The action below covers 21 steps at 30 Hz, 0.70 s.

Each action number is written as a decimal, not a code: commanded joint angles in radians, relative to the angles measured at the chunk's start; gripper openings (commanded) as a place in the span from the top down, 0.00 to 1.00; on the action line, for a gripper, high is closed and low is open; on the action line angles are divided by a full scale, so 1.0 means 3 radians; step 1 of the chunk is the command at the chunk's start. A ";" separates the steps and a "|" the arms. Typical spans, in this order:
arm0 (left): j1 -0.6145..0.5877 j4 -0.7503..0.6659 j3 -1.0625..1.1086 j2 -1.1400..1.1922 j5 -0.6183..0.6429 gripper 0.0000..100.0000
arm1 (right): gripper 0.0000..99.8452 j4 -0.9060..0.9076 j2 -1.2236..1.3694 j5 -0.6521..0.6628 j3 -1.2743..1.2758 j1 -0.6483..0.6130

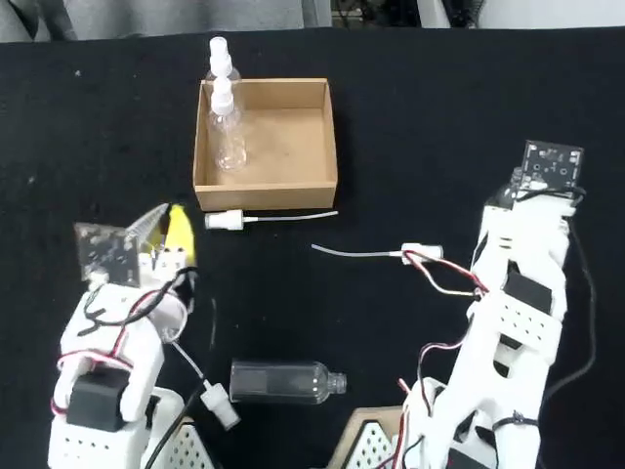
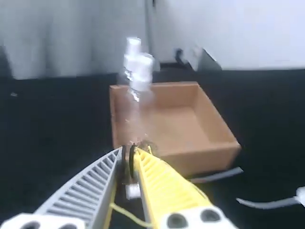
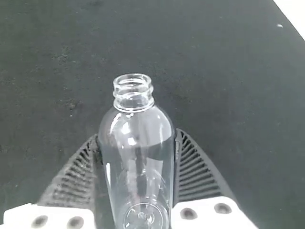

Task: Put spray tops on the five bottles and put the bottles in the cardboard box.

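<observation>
A clear, uncapped bottle (image 3: 136,157) sits closest in the right wrist view. The right gripper (image 3: 138,138) clasps it, one dark ribbed finger pressed against each side of its body, and its open threaded neck points away over the black table (image 3: 228,57). The left gripper (image 2: 126,151) has its grey and yellow fingers drawn together with their tips meeting, and nothing can be made out between them. It points at the cardboard box (image 2: 190,157), which lies just ahead of it. From above, the left gripper (image 1: 168,210) sits near the box's (image 1: 264,191) front corner on the left arm's side. Inside the box, a capped bottle (image 1: 228,132) stands against the wall on that same side. A second capped bottle (image 1: 222,57) stands just inside the far wall. A loose spray top (image 1: 229,220) lies along the front wall, just beside the left gripper's fingertips, with its thin tube trailing toward the right arm's side. Another spray top (image 1: 422,253) lies close against the right arm, its tube pointing toward the table's middle. A third spray top (image 1: 220,403) rests by the left arm's base. Just beside it, a lying bottle (image 1: 288,381) without a cap rests between the two bases, well apart from both grippers, its neck turned toward the right arm.
</observation>
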 commanded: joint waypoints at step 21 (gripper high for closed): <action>0.1491 0.0020 -0.1455 0.2910 -0.0557 0.85 | 0.99 -0.0087 -0.0003 -0.0199 -0.0217 0.0409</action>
